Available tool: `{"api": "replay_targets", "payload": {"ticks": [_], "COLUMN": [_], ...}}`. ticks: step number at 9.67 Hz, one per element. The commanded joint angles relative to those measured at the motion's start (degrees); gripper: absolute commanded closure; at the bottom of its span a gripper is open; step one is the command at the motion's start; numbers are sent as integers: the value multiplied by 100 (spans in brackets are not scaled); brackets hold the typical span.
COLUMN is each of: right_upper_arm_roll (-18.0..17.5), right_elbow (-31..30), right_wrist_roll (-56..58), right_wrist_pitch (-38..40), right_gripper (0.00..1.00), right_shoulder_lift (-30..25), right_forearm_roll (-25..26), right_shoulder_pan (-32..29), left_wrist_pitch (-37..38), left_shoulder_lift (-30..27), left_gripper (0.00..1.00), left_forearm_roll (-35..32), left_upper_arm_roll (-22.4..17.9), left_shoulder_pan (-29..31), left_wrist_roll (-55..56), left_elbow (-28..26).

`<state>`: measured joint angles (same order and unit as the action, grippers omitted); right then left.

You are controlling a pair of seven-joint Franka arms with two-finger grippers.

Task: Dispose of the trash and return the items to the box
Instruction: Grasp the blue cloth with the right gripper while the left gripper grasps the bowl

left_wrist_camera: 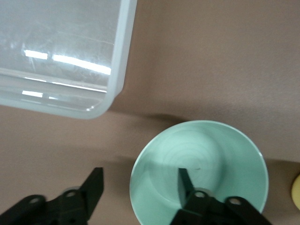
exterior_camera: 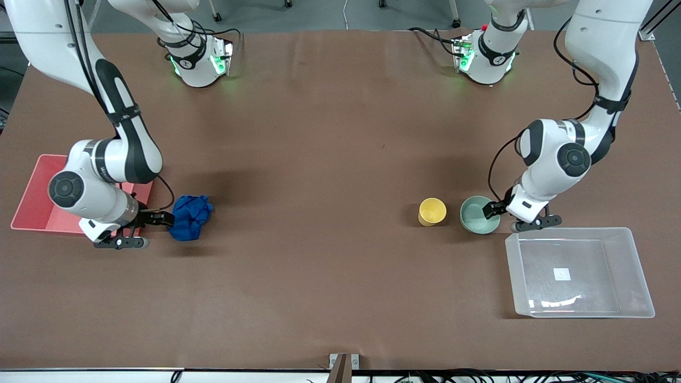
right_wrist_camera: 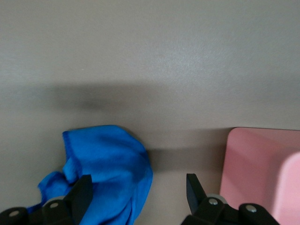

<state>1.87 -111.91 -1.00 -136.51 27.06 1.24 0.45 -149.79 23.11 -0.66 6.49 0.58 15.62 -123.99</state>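
The trash, a crumpled bright blue wad (exterior_camera: 191, 217) (right_wrist_camera: 110, 166), lies beside the pink bin toward the right arm's end. My right gripper (exterior_camera: 154, 221) (right_wrist_camera: 137, 191) is low at it and open, with one side of the wad between its fingers. The pale mint-green bowl (exterior_camera: 475, 218) (left_wrist_camera: 211, 159) stands beside the yellow cup (exterior_camera: 432, 211) (left_wrist_camera: 296, 190). My left gripper (exterior_camera: 503, 211) (left_wrist_camera: 139, 185) is open astride the bowl's rim, one finger inside and one outside. The box, a clear plastic tub (exterior_camera: 512, 260) (left_wrist_camera: 119, 61), sits nearer the front camera than the bowl.
A pink rectangular bin (exterior_camera: 32, 202) (right_wrist_camera: 258, 168) lies on the brown table under the right arm's wrist. The tub holds only a small white sticker (exterior_camera: 562, 274). Both arm bases stand along the table's farthest edge from the camera.
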Motion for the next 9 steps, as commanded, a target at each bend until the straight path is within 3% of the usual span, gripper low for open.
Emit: {"api": "replay_targets", "payload": {"ticks": [1, 2, 3, 5, 6, 8, 9], "right_upper_arm_roll": [-63, -72, -72, -72, -64, -63, -63], "right_elbow": [-121, -121, -147, -174, -182, -226, -226], "right_wrist_roll": [-478, -489, -497, -506, -506, -498, -498], "right_wrist_pitch": [-139, -165, -296, -315, -315, -262, -236], "right_gripper": [15, 19, 20, 23, 30, 77, 88], "right_shoulder_lift": [53, 106, 167, 203, 212, 203, 203], "right_forearm_roll": [-45, -89, -376, -625, -651, -652, -652], "right_shoulder_pan": [-1, -10, -10, 43, 43, 43, 60], "left_wrist_pitch": [-111, -111, -120, -50, 37, 824, 1412], "left_shoulder_lift": [238, 238, 238, -50, -296, -535, -483], "left_gripper": [63, 83, 96, 100, 100, 100, 100], "left_forearm_roll": [22, 22, 22, 22, 22, 22, 22], "left_upper_arm_roll": [19, 19, 19, 28, 28, 19, 19], "left_shoulder_pan": [12, 12, -5, -23, -14, 12, 21], "left_wrist_roll": [29, 29, 29, 20, -6, -76, -242], "left_elbow": [-11, -2, 6, 59, 138, 924, 1599]}}
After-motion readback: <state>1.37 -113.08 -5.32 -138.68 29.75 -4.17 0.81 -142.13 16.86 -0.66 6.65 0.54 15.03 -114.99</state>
